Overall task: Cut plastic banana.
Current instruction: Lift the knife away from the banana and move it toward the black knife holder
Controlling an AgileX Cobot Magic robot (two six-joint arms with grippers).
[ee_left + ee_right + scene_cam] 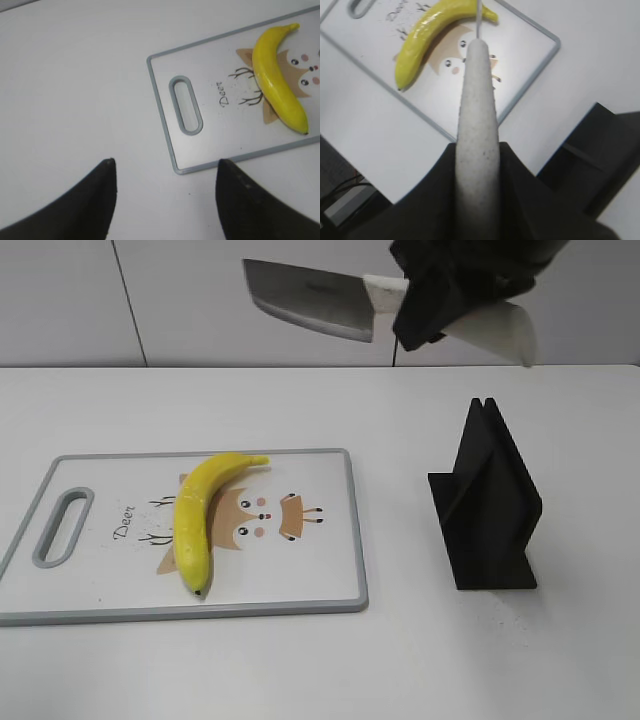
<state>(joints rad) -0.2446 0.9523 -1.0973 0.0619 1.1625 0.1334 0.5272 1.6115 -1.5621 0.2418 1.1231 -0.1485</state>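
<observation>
The plastic banana (202, 515) lies whole on the white cutting board (320, 580), curved, dark tip toward the front edge. It also shows in the left wrist view (277, 80) and the right wrist view (427, 37). My right gripper (425, 310) is shut on the white handle (476, 130) of a cleaver, whose grey blade (310, 300) hangs high above the board's far right corner. My left gripper (165, 172) is open and empty above the bare table, beside the board's handle end (186, 105).
A black knife stand (485, 500) stands upright on the table right of the board, also seen in the right wrist view (600, 150). The board has a grey rim and a deer drawing. The table's edge shows at lower left of the right wrist view.
</observation>
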